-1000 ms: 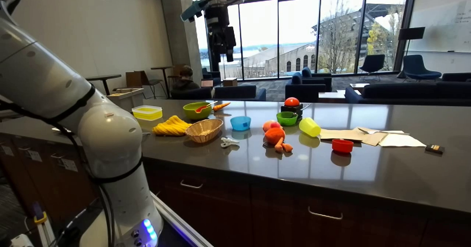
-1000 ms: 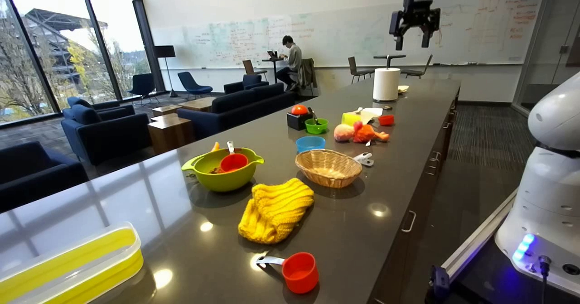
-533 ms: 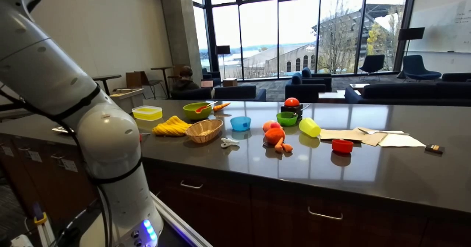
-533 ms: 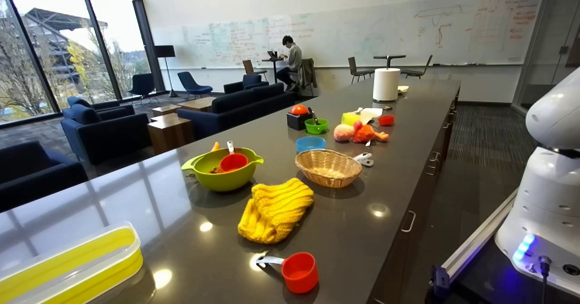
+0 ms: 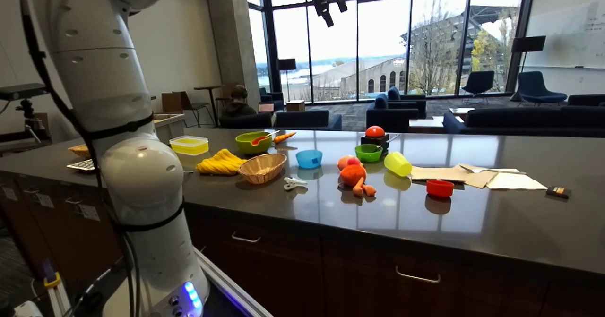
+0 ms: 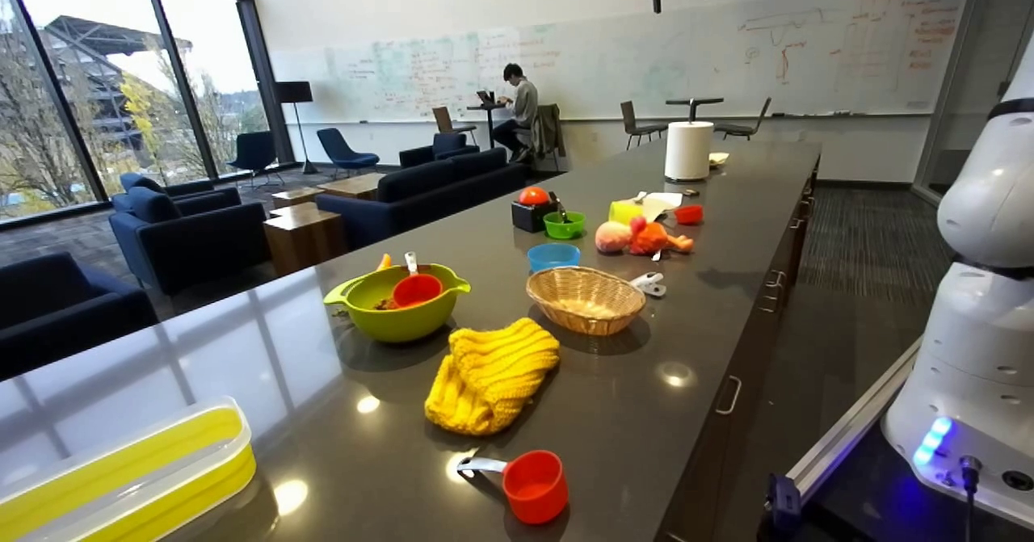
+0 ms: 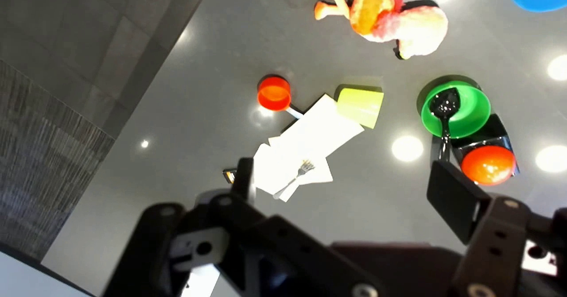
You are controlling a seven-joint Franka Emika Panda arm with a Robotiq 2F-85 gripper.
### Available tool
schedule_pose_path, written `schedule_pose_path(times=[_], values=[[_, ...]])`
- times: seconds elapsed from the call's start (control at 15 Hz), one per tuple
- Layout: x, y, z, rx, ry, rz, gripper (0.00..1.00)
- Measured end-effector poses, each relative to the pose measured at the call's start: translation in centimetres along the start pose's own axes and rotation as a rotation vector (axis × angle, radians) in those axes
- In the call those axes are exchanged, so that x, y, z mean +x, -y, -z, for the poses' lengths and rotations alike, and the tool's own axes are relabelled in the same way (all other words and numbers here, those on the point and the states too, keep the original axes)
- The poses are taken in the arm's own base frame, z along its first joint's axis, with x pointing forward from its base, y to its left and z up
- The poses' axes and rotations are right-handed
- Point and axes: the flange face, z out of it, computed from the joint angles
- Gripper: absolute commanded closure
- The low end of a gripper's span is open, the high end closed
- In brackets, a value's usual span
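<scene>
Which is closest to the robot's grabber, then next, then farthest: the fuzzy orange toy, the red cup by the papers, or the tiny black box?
Seen in an exterior view, starting from the gripper up high:
1. Fuzzy orange toy: below, slightly right.
2. Red cup: farther right, in front of the papers.
3. Tiny black box: farthest right, past the papers.

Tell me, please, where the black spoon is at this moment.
In the wrist view, on the right, the black spoon rests in the green bowl, its handle over the rim, beside the round red-orange object.
</scene>
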Motion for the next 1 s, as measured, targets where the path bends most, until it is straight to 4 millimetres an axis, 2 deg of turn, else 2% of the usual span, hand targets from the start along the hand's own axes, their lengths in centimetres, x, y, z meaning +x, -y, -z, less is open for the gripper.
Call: schedule_pose_path(times=[0.13, 0.27, 0.47, 0.6, 0.73, 0.93, 1.0], values=[[1.2, 1.7, -1.4, -0.034, 0.067, 0.014, 0.00], [2.0, 2.4, -2.8, -0.044, 0.163, 0.012, 0.00], [3.8, 2.0, -5.2, -0.003, 0.291, -0.056, 0.00], [5.4, 1.4, -6.1, 0.016, 0.295, -0.114, 0.00], [5.6, 1.4, -6.8, 0.009, 0.307, -0.114, 0.00], [5.3, 2.1, -6.4, 0.013, 0.302, -0.102, 0.00], [5.2, 2.3, -6.5, 0.010, 0.303, -0.101, 0.04]])
